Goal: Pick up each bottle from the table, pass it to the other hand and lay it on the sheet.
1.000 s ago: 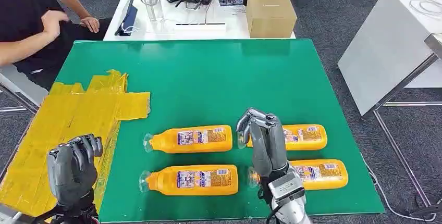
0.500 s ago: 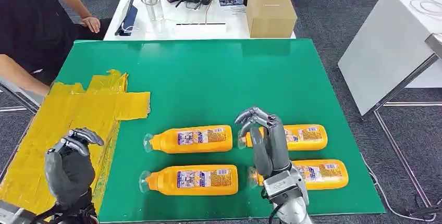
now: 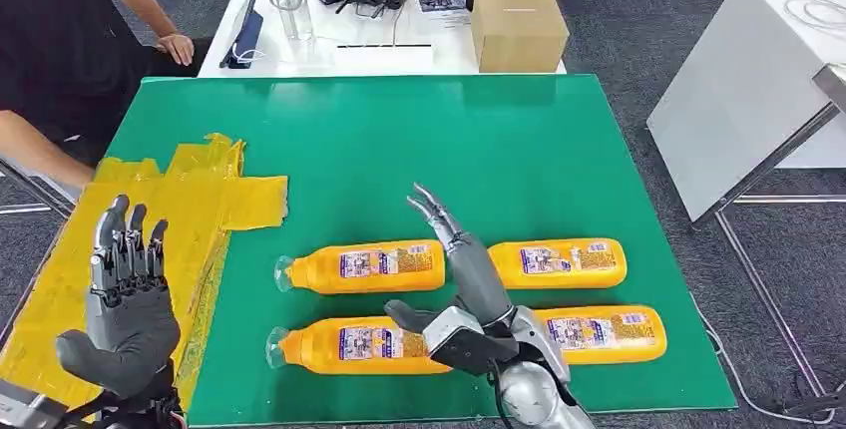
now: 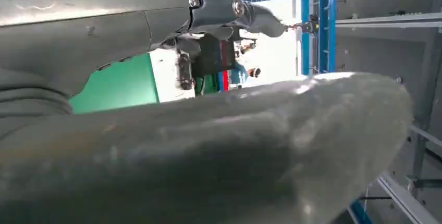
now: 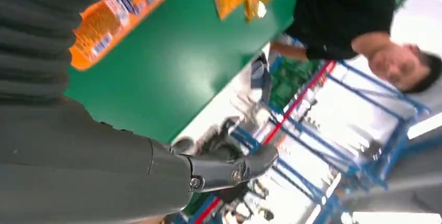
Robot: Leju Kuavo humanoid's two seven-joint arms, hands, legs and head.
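Right hand: the right hand (image 3: 461, 294) hangs above the gap between the four bottles, fingers stretched out straight and apart, thumb out to the side, holding nothing.
Left hand: the left hand (image 3: 125, 304) stands raised over the near part of the yellow sheet (image 3: 150, 219), palm toward the head camera, fingers spread, nothing in it.
Bottles: four orange bottles lie on their sides on the green mat (image 3: 419, 140), caps to the left; near-left bottle (image 3: 364, 344), far-left bottle (image 3: 364, 266), far-right bottle (image 3: 559, 262), near-right bottle (image 3: 604, 333). None is on the sheet yet.
Step in hand: judged to be the reach for a first bottle; the near-left one lies just under the thumb.
Doing it well: lower the palm across the bottle's labelled middle, not the tapering neck, so the weight balances; wrap fingers round the far side and thumb round the near side.
Watch for: a round bottle may roll away or knock its neighbour.
Handover: leave one end free for the left hand.
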